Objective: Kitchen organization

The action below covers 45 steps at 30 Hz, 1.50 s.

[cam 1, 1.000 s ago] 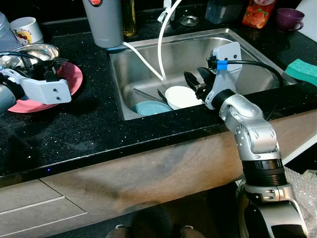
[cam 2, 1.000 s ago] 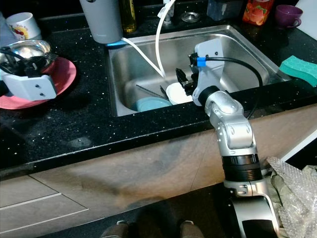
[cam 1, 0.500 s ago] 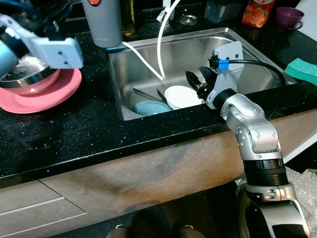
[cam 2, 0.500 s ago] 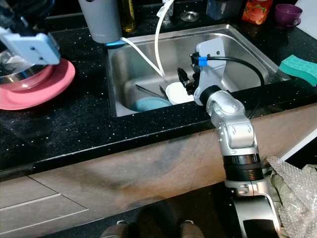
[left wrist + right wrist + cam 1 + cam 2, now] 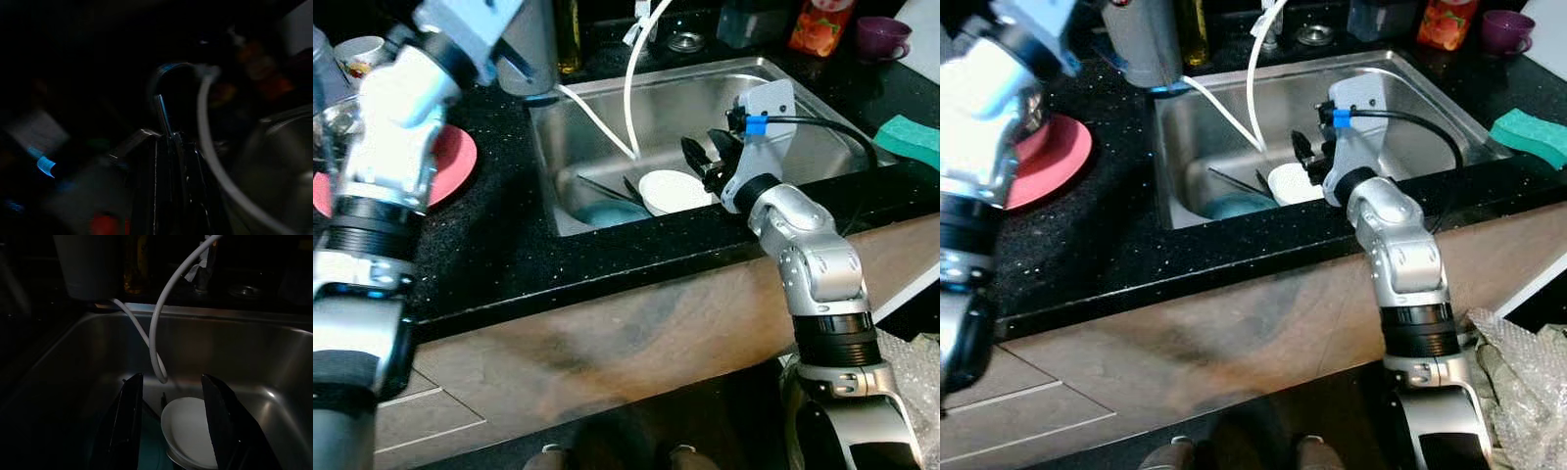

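A: Nearest, what is shown?
B: The right gripper (image 5: pixel 703 163), fingers spread and empty, poised over the sink (image 5: pixel 803 117) above a white bowl (image 5: pixel 674 191) and teal plate (image 5: pixel 597 213).

A: And farther?
B: The pink plate (image 5: pixel 455 162) on the worktop (image 5: pixel 499 264); the left gripper's (image 5: pixel 168 147) state can't be told. Dishes remain unsorted, so organizing looks barely begun.

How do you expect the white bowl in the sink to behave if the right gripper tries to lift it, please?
The white bowl looks glazed, so probably rigid but breakable and slippery in a sink. It seems to lean on a blue dish, so it may shift when touched. The right gripper hangs open above it.
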Motion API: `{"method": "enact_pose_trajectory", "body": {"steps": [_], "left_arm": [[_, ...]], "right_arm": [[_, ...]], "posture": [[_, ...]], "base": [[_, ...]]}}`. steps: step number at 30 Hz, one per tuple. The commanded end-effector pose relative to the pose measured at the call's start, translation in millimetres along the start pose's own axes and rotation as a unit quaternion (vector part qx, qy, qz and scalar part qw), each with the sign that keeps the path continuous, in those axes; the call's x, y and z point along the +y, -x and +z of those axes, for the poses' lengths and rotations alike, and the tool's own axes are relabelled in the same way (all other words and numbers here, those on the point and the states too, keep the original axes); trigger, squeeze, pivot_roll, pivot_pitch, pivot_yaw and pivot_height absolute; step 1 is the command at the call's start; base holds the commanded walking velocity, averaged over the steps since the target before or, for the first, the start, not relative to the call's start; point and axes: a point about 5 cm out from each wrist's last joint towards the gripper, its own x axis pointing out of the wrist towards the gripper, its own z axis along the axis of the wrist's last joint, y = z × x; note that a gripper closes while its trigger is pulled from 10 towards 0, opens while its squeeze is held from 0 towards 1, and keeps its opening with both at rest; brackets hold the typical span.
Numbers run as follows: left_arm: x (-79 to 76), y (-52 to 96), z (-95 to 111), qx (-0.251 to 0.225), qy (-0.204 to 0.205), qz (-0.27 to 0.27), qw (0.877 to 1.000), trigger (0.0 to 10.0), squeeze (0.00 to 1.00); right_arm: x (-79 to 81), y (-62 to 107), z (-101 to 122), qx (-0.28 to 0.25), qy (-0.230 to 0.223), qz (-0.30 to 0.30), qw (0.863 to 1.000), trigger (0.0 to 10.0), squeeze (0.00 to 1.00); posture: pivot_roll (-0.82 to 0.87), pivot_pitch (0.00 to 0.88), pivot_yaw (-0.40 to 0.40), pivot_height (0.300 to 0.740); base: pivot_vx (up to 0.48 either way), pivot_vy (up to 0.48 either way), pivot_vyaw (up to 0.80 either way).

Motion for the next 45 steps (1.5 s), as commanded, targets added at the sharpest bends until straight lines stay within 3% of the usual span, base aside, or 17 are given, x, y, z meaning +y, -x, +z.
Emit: {"method": "enact_pose_trajectory", "body": {"steps": [1, 3, 8, 12, 15, 24, 35, 36, 37, 38, 39, 43, 44, 45], "left_arm": [[-9.1, 4.5, -20, 0.047, 0.048, -0.014, 0.998, 0.0, 0.0], [-10.1, 4.5, -21, 0.05, 0.055, -0.015, 0.997, 0.0, 0.0], [-23.4, 5.1, -39, 0.109, 0.035, -0.051, 0.992, 0.0, 0.0], [-33.9, 8.3, -52, 0.137, 0.052, -0.067, 0.987, 0.0, 0.0], [-52.8, 12.2, -66, 0.161, 0.064, -0.091, 0.981, 0.0, 0.0], [-76.0, 9.0, -72, 0.167, 0.057, -0.118, 0.977, 0.0, 0.0], [-85.1, 11.8, -78, 0.184, 0.035, -0.158, 0.969, 0.0, 0.0], [-89.4, 15.2, -82, 0.197, 0.04, -0.175, 0.964, 4.0, 0.2], [-89.4, 15.2, -82, 0.197, 0.04, -0.175, 0.964, 4.0, 0.2], [-91.3, 16.4, -84, 0.201, 0.042, -0.181, 0.962, 8.5, 0.2], [-92.8, 17.2, -85, 0.204, 0.045, -0.187, 0.96, 10.0, 1.0], [-90.3, 14.4, -82, 0.202, 0.043, -0.186, 0.961, 10.0, 1.0], [-88.6, 13.4, -82, 0.202, 0.042, -0.184, 0.961, 10.0, 0.0], [-84.7, 11.6, -80, 0.201, 0.047, -0.178, 0.962, 10.0, 0.0]], "right_arm": [[1.6, 2.2, 0, -0.006, -0.002, 0.001, 1.0, 10.0, 0.0], [1.8, 2.2, 0, -0.006, -0.002, 0.001, 1.0, 10.0, 0.0], [2.1, 3.1, 1, -0.008, 0.002, -0.003, 1.0, 10.0, 0.0], [1.3, 3.6, 1, -0.008, 0.002, -0.007, 1.0, 10.0, 0.0], [2.8, 3.2, 0, -0.008, 0.002, -0.008, 1.0, 10.0, 0.0], [4.3, 3.9, -2, -0.001, 0.007, -0.005, 1.0, 10.0, 0.0], [4.7, 5.4, -5, 0.008, 0.002, -0.002, 1.0, 10.0, 0.0], [4.4, 5.0, -5, 0.009, 0.0, -0.002, 1.0, 10.0, 0.0], [4.4, 5.0, -5, 0.009, 0.0, -0.002, 1.0, 10.0, 0.0], [4.2, 4.8, -5, 0.009, 0.0, -0.002, 1.0, 10.0, 0.0], [4.1, 4.7, -5, 0.008, 0.0, -0.001, 1.0, 10.0, 0.0], [3.2, 4.0, -4, 0.008, 0.002, -0.002, 1.0, 10.0, 0.0], [3.0, 4.0, -3, 0.008, 0.002, -0.002, 1.0, 10.0, 0.0], [2.8, 4.1, -3, 0.007, 0.002, -0.002, 1.0, 10.0, 0.0]], "posture": [[0.04, 0.122, 0.028, 0.74], [0.05, 0.123, 0.03, 0.74], [0.05, 0.127, 0.037, 0.74], [0.05, 0.13, 0.038, 0.74], [0.05, 0.136, 0.041, 0.74], [0.04, 0.151, 0.053, 0.74], [0.04, 0.154, 0.054, 0.74], [0.04, 0.155, 0.052, 0.74], [0.04, 0.155, 0.052, 0.74], [0.04, 0.155, 0.051, 0.74], [0.04, 0.155, 0.051, 0.74], [0.04, 0.154, 0.048, 0.74], [0.04, 0.153, 0.048, 0.74], [0.04, 0.151, 0.048, 0.74]], "base": [[0.0, 0.0, 0.0], [0.0, 0.0, 0.0], [0.0, 0.0, 0.0], [0.0, 0.0, 0.0], [0.0, 0.0, 0.0], [0.0, 0.0, 0.0], [0.0, 0.0, 0.0], [0.0, 0.0, 0.0], [0.0, 0.0, 0.0], [0.0, 0.0, 0.0], [0.0, 0.0, 0.0], [0.0, 0.0, 0.0], [0.0, 0.0, 0.0], [0.0, 0.0, 0.0]]}}
